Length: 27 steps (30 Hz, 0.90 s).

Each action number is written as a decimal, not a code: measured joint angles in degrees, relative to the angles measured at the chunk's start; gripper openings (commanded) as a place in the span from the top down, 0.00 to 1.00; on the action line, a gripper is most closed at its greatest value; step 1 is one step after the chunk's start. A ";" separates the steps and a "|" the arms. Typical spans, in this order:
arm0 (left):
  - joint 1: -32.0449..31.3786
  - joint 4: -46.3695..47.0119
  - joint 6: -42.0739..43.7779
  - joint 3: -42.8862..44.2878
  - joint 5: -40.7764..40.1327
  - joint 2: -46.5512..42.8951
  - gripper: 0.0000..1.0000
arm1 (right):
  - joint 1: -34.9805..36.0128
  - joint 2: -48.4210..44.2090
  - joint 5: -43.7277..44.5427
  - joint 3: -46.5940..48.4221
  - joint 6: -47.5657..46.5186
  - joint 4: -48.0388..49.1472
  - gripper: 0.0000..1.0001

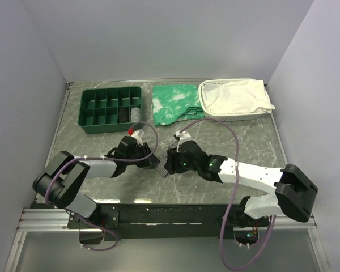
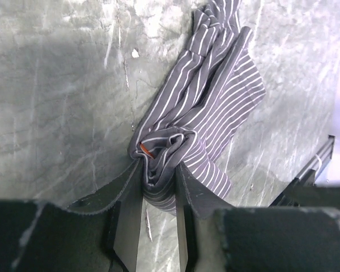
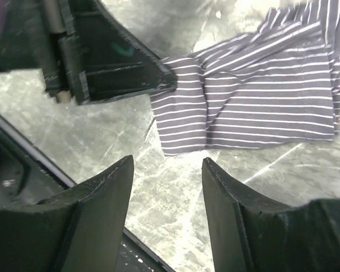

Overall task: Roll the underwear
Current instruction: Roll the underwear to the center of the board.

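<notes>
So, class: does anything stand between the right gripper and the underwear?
Nothing visible does: only bare table separates the open right gripper from the underwear. The left gripper clamps it off to one side.

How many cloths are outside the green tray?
3: grey pinstriped underwear pinched in the left gripper; green white-patterned cloth at the back; white cloth in the basket beside it. Others may be hidden.

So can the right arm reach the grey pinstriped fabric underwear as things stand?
Probably yes. The right gripper hangs open and empty, and the grey pinstriped underwear lies just ahead with nothing between; the left gripper clamps its bunched end to one side.
</notes>
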 measured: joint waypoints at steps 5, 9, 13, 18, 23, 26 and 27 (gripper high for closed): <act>-0.83 -10.97 -0.15 5.44 -2.40 -0.74 0.78 | 8.22 1.11 12.50 3.54 -3.26 -4.76 0.40; -1.29 -18.10 -1.42 8.83 -3.87 -0.74 0.79 | 13.31 5.99 19.37 7.41 -5.73 -7.65 0.40; -1.81 -23.69 -2.73 11.19 -5.22 -0.74 0.80 | 17.55 11.37 24.92 11.72 -7.82 -9.40 0.40; -2.62 -27.91 -3.96 12.87 -6.49 -0.74 0.79 | 20.31 16.39 28.55 14.97 -9.90 -9.77 0.40; -3.02 -29.68 -4.57 13.46 -7.23 -0.74 0.78 | 20.72 20.35 31.39 16.17 -11.37 -9.81 0.37; -3.04 -30.01 -4.94 13.49 -7.34 -0.79 0.78 | 20.74 21.70 32.09 16.17 -12.02 -9.79 0.37; -3.04 -30.16 -4.98 13.49 -7.34 -0.83 0.78 | 20.74 22.08 32.44 16.17 -12.22 -9.73 0.37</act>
